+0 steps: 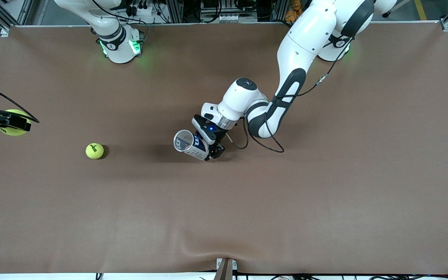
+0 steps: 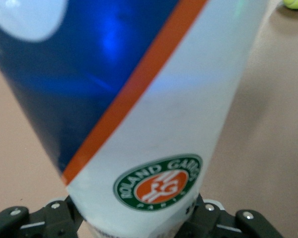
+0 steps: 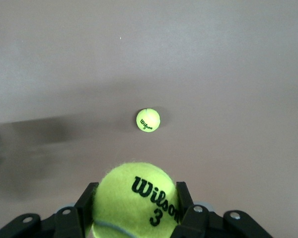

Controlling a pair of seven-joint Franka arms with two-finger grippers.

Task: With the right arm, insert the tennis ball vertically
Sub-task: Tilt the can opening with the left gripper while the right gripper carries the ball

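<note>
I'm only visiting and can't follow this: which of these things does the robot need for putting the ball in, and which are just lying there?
In use:
- tennis ball, gripped by the right gripper at the right arm's end of the table
- ball can, held tilted over the table's middle by the left gripper, mouth open

Lying about:
- second tennis ball, loose on the brown table

A wide brown table cover point(image 1: 325, 202) fills the view, puckered into a ripple at its edge nearest the front camera. Above its farthest edge runs an aluminium frame point(image 1: 193, 11) with tangled cables point(image 1: 138, 7), and green light glows on the cover just below it.
</note>
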